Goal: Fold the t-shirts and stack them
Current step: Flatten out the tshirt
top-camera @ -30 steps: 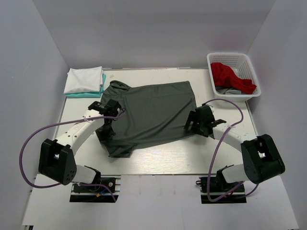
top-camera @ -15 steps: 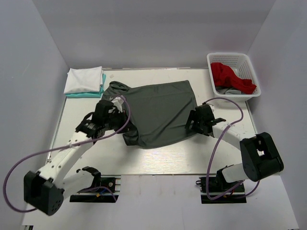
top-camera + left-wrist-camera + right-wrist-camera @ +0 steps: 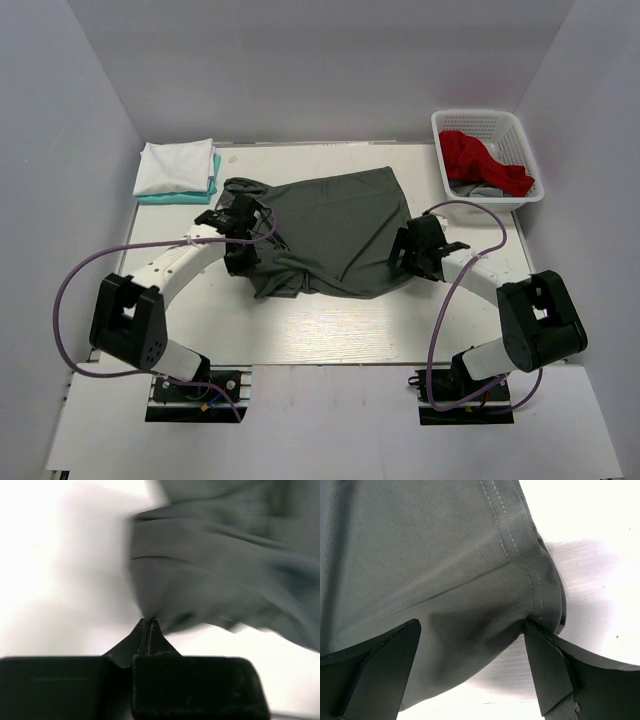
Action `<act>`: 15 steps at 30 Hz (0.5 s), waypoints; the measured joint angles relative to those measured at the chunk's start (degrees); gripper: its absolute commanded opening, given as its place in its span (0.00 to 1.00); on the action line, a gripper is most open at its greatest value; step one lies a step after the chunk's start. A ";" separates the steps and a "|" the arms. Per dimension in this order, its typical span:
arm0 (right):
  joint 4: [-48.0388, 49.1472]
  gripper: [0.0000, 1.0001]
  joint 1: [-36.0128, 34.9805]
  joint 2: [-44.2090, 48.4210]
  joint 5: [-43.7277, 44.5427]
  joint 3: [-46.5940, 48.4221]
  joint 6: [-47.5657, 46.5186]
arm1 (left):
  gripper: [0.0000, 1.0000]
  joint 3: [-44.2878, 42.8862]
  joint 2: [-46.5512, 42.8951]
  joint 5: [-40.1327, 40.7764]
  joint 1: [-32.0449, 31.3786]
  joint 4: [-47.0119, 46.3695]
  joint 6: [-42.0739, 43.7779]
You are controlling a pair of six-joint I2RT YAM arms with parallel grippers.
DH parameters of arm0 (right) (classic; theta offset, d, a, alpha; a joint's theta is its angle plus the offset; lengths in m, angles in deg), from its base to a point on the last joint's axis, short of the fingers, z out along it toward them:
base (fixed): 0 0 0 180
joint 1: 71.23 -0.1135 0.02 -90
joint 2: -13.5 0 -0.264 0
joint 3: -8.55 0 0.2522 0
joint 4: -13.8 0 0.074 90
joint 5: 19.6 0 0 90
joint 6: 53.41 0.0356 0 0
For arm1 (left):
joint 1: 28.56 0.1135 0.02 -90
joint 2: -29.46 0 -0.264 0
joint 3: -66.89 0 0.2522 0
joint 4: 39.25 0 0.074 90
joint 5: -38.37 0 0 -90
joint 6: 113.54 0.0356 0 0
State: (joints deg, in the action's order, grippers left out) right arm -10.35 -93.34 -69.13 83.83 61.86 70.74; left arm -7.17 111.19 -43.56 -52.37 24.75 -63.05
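Left gripper (image 3: 148, 624) pinches the dark grey cloth t-shirt (image 3: 340, 228); right gripper (image 3: 470, 630) is spread. White plastic lattice basket (image 3: 482, 113) stands at one o'clock.

This is a robotics lab test cell. Plain white walls (image 3: 300, 70) box in a white bench (image 3: 330, 335); two robot arms, the left arm (image 3: 170, 270) and the right arm (image 3: 490, 285), trail purple cables (image 3: 57, 310) and stand bolted to metal base plates (image 3: 195, 398) at its near edge.

top: overhead, far, looking down | wrists: close-up, low | shared: dark grey t-shirt (image 3: 335, 225)
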 measured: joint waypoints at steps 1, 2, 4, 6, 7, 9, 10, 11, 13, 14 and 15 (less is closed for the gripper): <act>-0.04 0.90 0.02 0.00 0.07 0.00 -0.04 | 0.00 0.35 1.46 1.55 -0.02 1.68 -0.66; -0.09 0.90 0.02 -0.04 0.17 0.00 -0.07 | 0.00 0.52 2.54 3.45 -0.04 3.48 -1.49; -0.13 0.90 0.02 -0.15 0.31 0.09 -0.07 | 0.12 0.57 3.32 6.64 -0.04 6.29 -3.41; -0.33 0.90 0.02 -0.57 0.55 0.46 -0.09 | 0.48 0.55 3.39 8.94 -0.02 7.76 -4.66; -0.44 0.90 0.02 -0.83 0.92 0.70 -0.13 | 0.54 0.55 3.50 9.70 0.00 8.17 -5.44; -0.81 0.90 0.00 -1.18 1.55 1.11 -0.39 | 0.78 0.55 4.09 10.91 0.00 8.17 -6.58; -1.05 0.90 0.02 -1.22 1.68 1.20 -0.72 | 0.86 0.55 4.48 11.37 0.00 7.91 -7.21; -1.29 0.90 0.00 -1.22 1.73 1.22 -1.20 | 0.96 0.55 4.87 11.74 0.00 7.61 -7.65; -1.79 0.90 -0.04 -1.05 1.73 1.29 -2.36 | 0.99 0.55 5.18 12.37 0.00 6.73 -8.48; -2.27 0.90 -0.13 -0.74 1.49 1.29 -3.15 | 0.99 0.52 5.07 12.46 0.00 6.29 -8.83; -3.13 0.90 -0.46 -0.13 1.16 1.29 -3.85 | 0.99 0.50 4.83 12.37 0.02 5.97 -9.16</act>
State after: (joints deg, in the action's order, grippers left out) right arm -13.48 -93.80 -69.26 84.99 63.15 66.90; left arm -6.66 116.02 -31.19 -52.35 30.71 -72.21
